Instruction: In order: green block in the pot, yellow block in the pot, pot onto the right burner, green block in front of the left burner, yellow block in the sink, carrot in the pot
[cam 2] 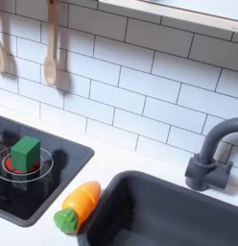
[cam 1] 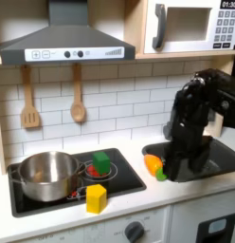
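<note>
The gripper (cam 1: 173, 152) hangs low over the sink (cam 1: 219, 157) at the counter's right side in the first exterior view; whether its jaws are wide or closed I cannot tell. The green block (cam 1: 101, 162) sits on the right burner (cam 2: 4, 175), the pot (cam 1: 46, 177) on the left one, the yellow block (cam 1: 96, 197) at the stovetop's front edge. A good first grasp means rising clear of the carrot (cam 2: 78, 206), then descending squarely over the green block.
</note>
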### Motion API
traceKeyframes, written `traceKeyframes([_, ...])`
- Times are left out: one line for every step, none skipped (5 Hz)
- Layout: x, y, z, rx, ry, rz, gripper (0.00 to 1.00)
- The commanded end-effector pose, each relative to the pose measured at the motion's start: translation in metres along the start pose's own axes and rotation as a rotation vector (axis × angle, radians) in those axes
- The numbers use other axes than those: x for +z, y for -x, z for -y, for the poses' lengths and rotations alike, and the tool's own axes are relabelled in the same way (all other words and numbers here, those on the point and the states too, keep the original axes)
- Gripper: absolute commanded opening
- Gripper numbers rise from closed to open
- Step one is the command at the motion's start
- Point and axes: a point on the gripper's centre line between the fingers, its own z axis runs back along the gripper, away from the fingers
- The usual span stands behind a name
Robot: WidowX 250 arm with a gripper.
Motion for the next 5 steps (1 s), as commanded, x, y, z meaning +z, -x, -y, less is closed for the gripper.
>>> traceKeyframes([-0.001, -0.021, -0.007, 0.022, -0.007, 0.009, 1.00])
traceKeyframes([-0.001, -0.030, -0.011, 0.039, -0.013, 0.016, 1.00])
traceKeyframes([-0.003, -0.043, -0.012, 0.048, -0.007, 0.020, 1.00])
traceKeyframes([-0.006, -0.058, -0.015, 0.067, -0.014, 0.020, 1.00])
traceKeyframes([-0.009, -0.070, -0.018, 0.089, -0.012, 0.017, 1.00])
